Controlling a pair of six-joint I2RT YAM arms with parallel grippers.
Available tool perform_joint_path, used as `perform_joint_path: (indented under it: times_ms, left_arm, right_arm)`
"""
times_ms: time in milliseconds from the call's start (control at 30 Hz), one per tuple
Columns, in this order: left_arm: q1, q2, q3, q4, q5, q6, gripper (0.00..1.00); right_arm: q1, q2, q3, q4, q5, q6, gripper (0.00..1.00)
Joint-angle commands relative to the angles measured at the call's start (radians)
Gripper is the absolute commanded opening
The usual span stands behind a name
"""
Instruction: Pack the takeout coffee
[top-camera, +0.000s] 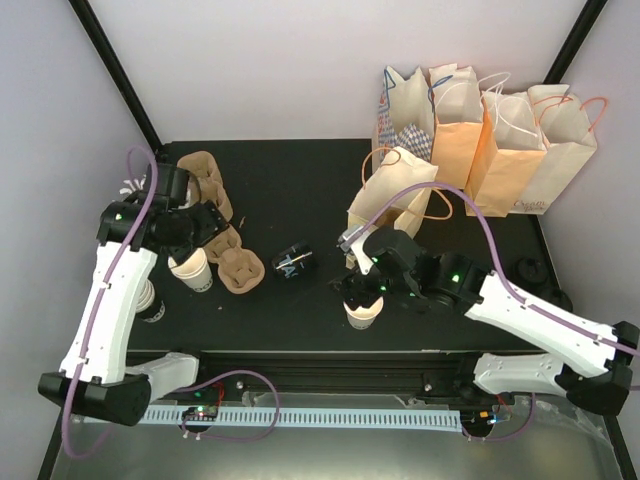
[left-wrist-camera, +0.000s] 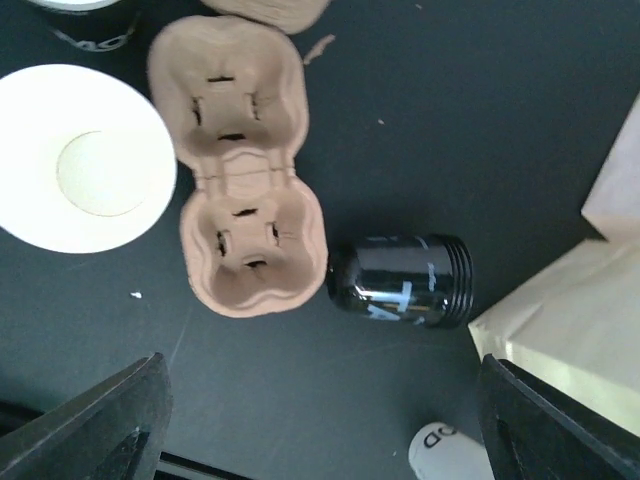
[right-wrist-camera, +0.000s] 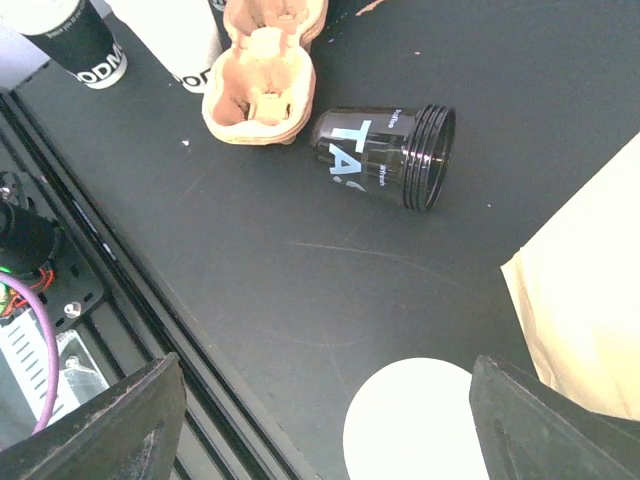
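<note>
Robot lab test cell, black-framed enclosure (top-camera: 116, 70) w/ plain walls (top-camera: 250, 70), black table (top-camera: 290, 190), slotted cable duct (top-camera: 330, 414)

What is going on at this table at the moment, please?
Neither arm holds anything. The left gripper hangs open near the white paper cup with black lettering, which stands lidless beside a brown pulp cup carrier. The right gripper is open over another white paper cup with black lettering. A black cup with pale lettering lies on its side between them.
</note>
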Motion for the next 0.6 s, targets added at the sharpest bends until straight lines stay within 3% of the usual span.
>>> perform_joint_path:
  times_ms: [0,233,333,433,567]
  left_arm:
    - [-0.150,0.044,0.125,-0.099,-0.087,0.032,0.86]
    - [-0.463,0.057,0.160,0.027,-0.112,0.216,0.85]
    - [-0.579,0.081,0.143,0.093,-0.086,0.280,0.86]
    - [-0.698,0.110,0.124,0.151,-0.084,0.337,0.88]
    - [-0.783,0.132,0.114,0.171,-0.160,0.353,0.99]
  right_arm:
    - [-0.006,-0.057,0.054,-0.074,0.022,0.040,0.80]
    - [-0.010,-0.141,0.024,-0.185,0.113,0.125,0.81]
    - [-0.035,-0.182,0.002,-0.229,0.162,0.190,0.90]
    - [-0.129,-0.223,-0.033,-0.255,0.114,0.242,0.93]
    - [-0.326,-0.236,-0.069,-0.297,0.044,0.282,1.00]
